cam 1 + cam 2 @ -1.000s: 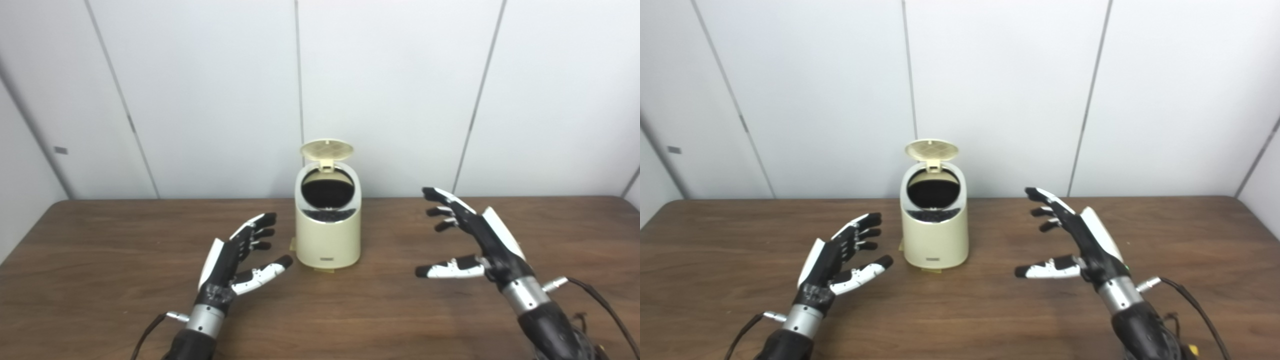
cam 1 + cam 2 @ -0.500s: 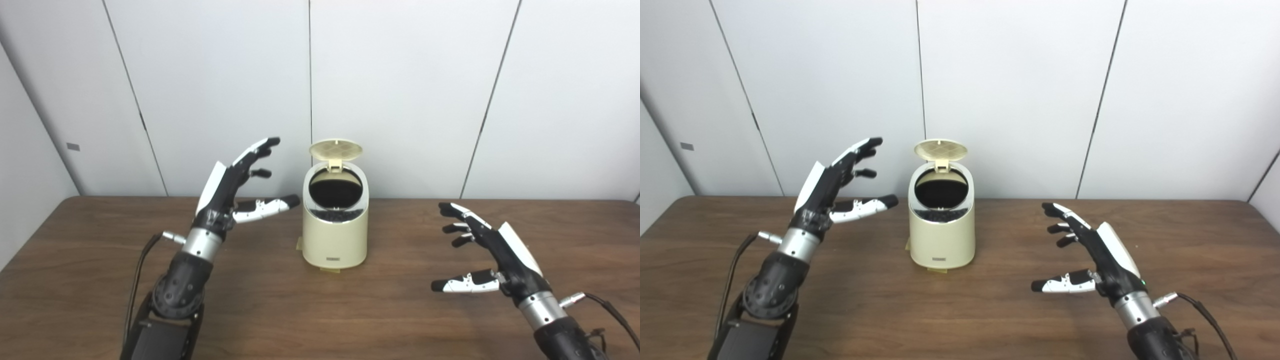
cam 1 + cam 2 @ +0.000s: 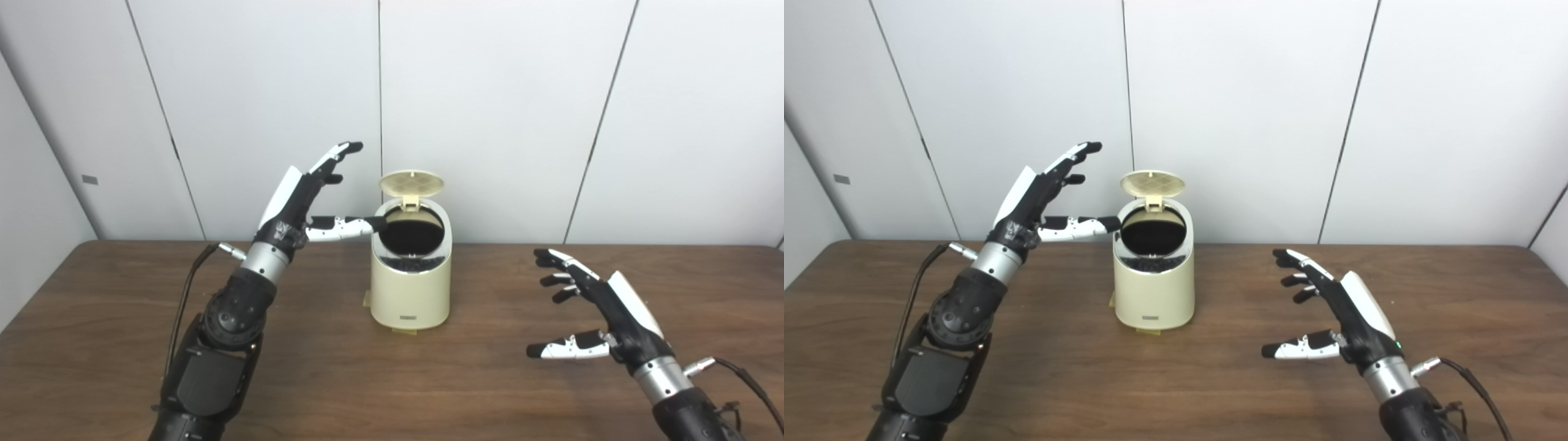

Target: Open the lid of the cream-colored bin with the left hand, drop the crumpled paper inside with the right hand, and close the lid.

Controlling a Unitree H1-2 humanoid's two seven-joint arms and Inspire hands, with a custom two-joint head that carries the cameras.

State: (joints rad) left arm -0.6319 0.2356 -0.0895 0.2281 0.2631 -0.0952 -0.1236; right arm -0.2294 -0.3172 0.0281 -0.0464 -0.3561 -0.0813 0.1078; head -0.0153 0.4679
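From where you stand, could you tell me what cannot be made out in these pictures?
- Inside of the bin: both views show only a dark opening, so whether the paper lies inside cannot be told.
- Label on the bin's front: too small to read.
- Right hand: its forearm is cut off by the bottom edge.
- Left hand: whether its thumb touches the rim is unclear.

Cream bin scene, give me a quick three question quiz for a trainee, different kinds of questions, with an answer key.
1. True or false: the lid of the cream bin stands open.
2. Which hand is raised beside the bin's rim? A) left hand B) right hand C) both
3. Fill in: the crumpled paper is ____ on the table.

Key
1. True; the lid is tipped up behind the dark opening.
2. A; the right hand hovers low over the table, apart from the bin, fingers spread and empty.
3. Nowhere to be seen; neither hand holds it either.
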